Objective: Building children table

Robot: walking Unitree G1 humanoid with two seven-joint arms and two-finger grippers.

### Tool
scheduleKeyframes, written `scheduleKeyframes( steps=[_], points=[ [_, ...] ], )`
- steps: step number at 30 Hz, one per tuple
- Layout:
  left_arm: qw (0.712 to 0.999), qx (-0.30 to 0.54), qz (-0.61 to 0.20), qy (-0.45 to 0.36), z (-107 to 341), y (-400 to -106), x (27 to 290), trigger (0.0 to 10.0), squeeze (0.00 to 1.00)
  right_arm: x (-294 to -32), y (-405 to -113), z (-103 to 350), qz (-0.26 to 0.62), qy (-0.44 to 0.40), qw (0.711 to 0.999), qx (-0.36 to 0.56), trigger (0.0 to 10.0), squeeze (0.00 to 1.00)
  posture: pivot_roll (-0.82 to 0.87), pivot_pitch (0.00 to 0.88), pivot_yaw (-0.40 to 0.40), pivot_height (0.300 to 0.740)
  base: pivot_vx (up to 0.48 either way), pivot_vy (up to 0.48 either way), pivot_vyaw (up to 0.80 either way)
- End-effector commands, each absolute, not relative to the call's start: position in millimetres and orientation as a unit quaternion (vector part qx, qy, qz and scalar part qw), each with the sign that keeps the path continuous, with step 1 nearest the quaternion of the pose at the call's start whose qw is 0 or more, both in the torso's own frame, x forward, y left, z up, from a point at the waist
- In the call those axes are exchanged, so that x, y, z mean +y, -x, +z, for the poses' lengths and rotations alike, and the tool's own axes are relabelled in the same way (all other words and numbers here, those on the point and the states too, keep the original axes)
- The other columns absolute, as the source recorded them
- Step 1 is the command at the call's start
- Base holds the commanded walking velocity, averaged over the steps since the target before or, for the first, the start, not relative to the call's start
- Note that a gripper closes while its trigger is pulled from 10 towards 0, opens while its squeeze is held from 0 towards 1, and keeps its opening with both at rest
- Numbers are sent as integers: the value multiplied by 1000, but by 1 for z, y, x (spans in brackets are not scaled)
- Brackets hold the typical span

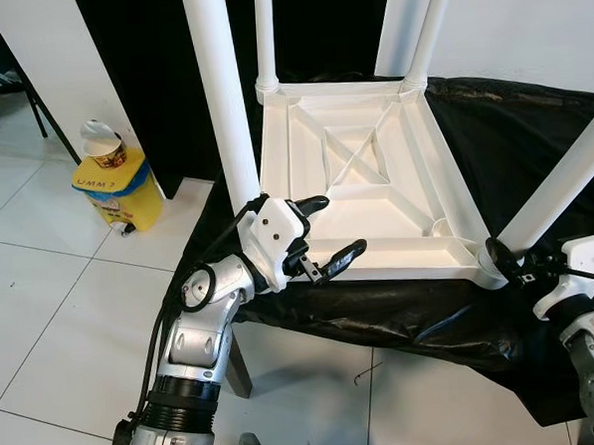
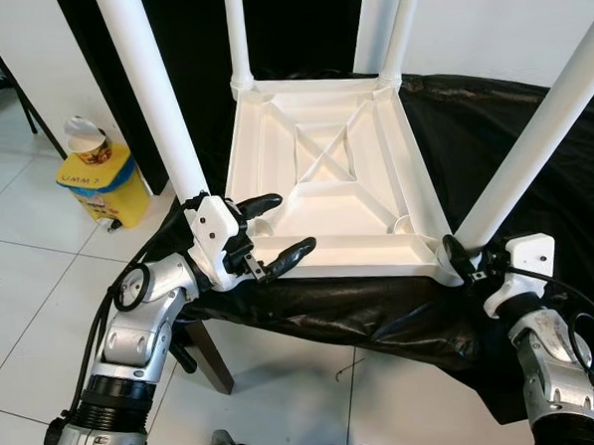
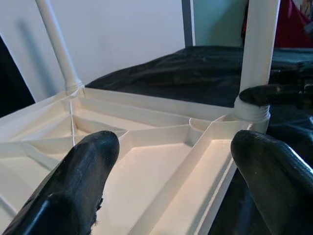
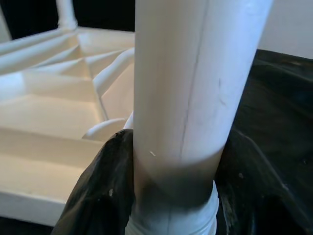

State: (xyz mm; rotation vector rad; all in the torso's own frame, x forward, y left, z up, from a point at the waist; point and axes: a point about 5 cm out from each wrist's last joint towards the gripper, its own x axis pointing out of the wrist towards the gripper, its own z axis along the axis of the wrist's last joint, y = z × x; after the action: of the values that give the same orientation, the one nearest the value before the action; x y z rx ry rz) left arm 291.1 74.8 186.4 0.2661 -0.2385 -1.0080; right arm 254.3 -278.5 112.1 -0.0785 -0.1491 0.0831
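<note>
A white children's table point(image 1: 359, 169) lies upside down on a black-covered surface, its four white legs pointing up. My left gripper point(image 1: 342, 224) is open and hovers over the frame's near left corner, just right of the near left leg point(image 1: 226, 97), with nothing between its fingers point(image 3: 83, 176). My right gripper point(image 2: 456, 257) is shut on the base of the near right leg point(image 2: 532, 140), where that leg meets its corner socket. In the right wrist view, black fingers point(image 4: 102, 191) press both sides of this leg point(image 4: 190, 98).
The black cloth point(image 1: 511, 122) covers the support and hangs over its near edge. A wooden leg point(image 1: 240, 370) shows below the cloth. On the white tiled floor at the left, a yellow bin point(image 1: 116, 187) stands by a dark panel.
</note>
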Motion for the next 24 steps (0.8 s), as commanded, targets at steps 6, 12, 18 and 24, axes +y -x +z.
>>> scheduleKeyframes(
  steps=[6,12,18,24],
  points=[
    [894,-111,-417,-117,186,-295,76,10000,0,-270,-242,111,-30,39,995,-86,0,0,-23,41,-27,740,0,0,0],
    [890,-110,-429,-110,188,-294,68,10000,0,-245,-240,115,-129,30,985,-109,0,0,-40,47,-15,740,0,0,0],
    [887,-110,-435,-108,189,-294,62,10000,0,-229,-238,110,-186,15,977,-99,78,0,-42,51,-10,740,0,0,0],
    [885,-113,-439,-104,190,-294,58,10000,0,-219,-237,112,-170,10,979,-109,10000,0,-47,51,-6,740,0,0,0]
  ],
)
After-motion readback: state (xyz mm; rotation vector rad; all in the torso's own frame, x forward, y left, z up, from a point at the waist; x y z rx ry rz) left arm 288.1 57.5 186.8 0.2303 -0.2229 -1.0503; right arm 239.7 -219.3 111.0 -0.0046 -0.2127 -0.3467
